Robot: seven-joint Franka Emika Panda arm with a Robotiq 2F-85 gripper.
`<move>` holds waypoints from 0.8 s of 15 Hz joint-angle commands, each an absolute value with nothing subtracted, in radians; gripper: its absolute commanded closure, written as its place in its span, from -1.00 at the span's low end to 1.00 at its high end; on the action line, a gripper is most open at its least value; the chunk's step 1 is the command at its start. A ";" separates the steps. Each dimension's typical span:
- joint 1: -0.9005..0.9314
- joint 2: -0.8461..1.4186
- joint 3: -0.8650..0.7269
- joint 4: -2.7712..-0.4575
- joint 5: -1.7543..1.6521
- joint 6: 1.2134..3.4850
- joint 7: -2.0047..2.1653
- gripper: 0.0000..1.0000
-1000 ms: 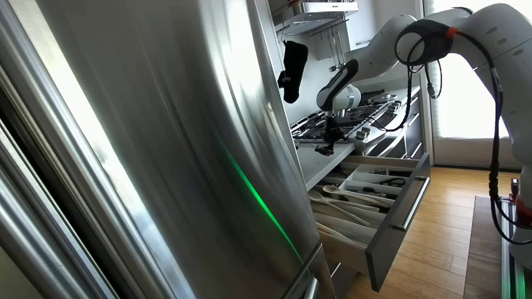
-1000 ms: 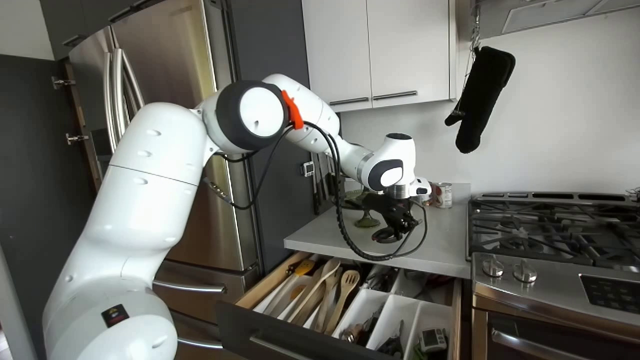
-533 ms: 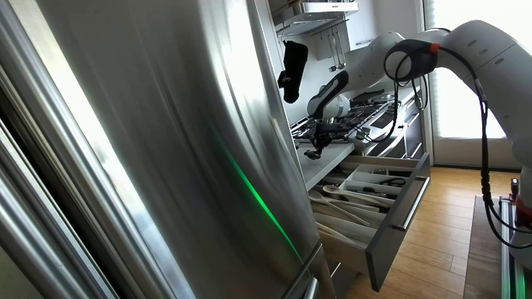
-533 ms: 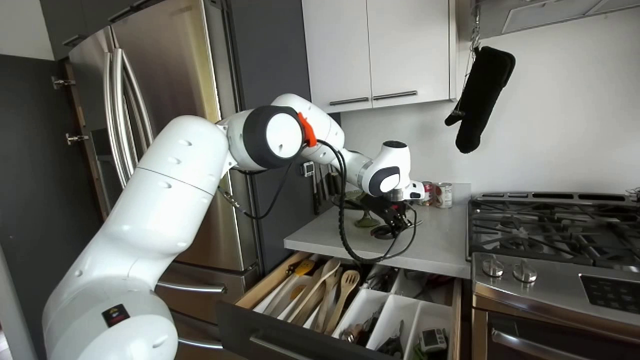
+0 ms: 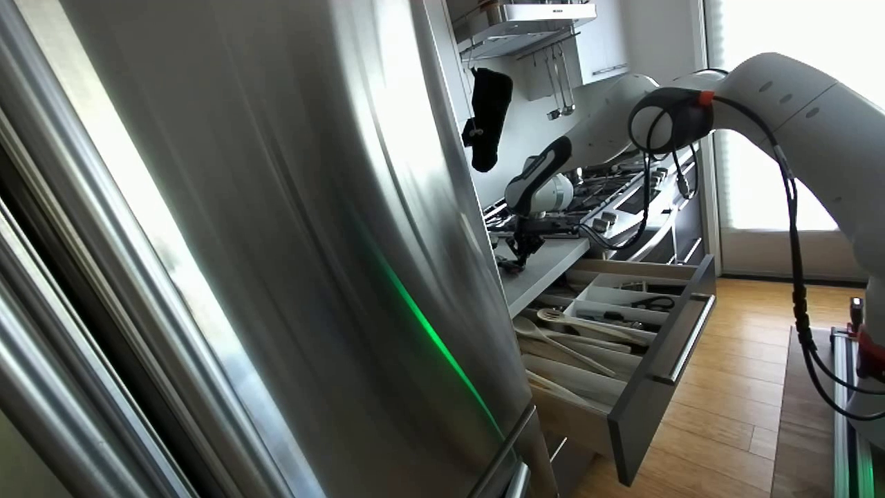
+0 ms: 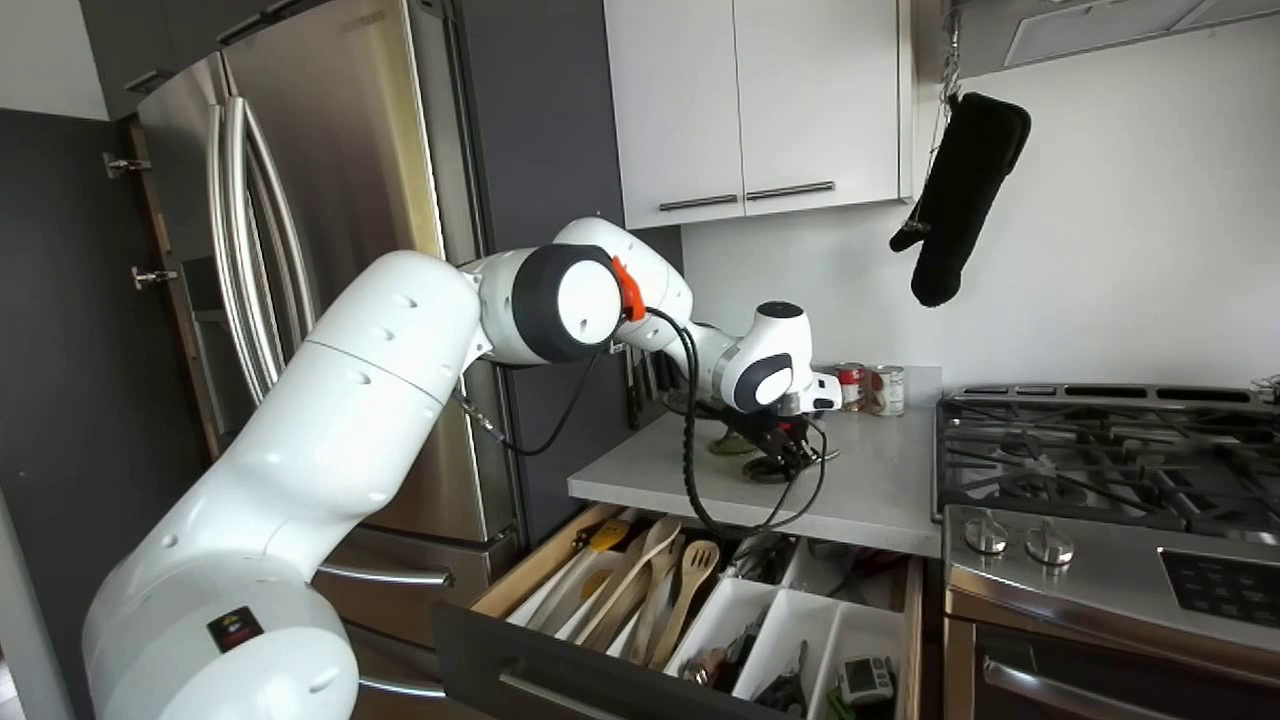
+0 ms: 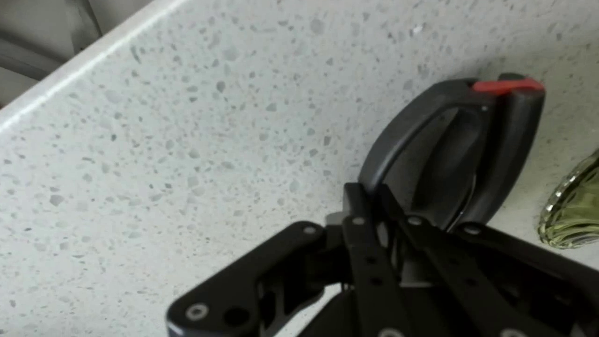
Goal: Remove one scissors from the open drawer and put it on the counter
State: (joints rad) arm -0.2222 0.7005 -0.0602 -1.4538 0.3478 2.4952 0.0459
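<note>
Your gripper (image 7: pixel 367 189) is closed, its fingers pinching one handle of the scissors (image 7: pixel 505 154) in the wrist view. Scissors: black handles, red patch at the far end; blades hidden behind your gripper. You have them out of the drawer (image 5: pixel 632 418), low over the counter (image 7: pixel 187 164); whether they touch it, you cannot tell. Near the handles, at the edge of the wrist view, note a green glass dish (image 7: pixel 578 210). Two cans (image 6: pixel 886 390) stand further back on the counter, near the wall (image 6: pixel 1130 250), in an exterior view. Drawer: pulled out below the counter in both exterior views. In it you have wooden spoons (image 6: pixel 688 590) in the long compartments, and a small white gadget (image 6: pixel 866 680) with a screen in a compartment on the side of the stove (image 6: pixel 1100 560). Black oven mitt (image 6: pixel 962 200) hangs in front of the wall. Fridge (image 6: pixel 340 120): past the end of the counter away from the stove.
</note>
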 commanded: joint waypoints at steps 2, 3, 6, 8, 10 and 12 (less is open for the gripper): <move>-0.220 0.718 -0.057 -1.435 0.320 2.521 0.068 0.31; -0.221 0.711 -0.056 -1.441 0.319 2.525 0.064 0.20; -0.225 0.686 -0.052 -1.464 0.318 2.548 0.049 -0.24; -0.229 0.661 -0.051 -1.487 0.318 2.551 0.044 -0.53; -0.233 0.627 -0.053 -1.519 0.314 2.530 0.038 -0.56; -0.233 0.564 -0.058 -1.588 0.299 2.498 0.022 -0.60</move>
State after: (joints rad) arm -0.2259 0.6665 -0.0587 -1.4637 0.3300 2.5273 0.0405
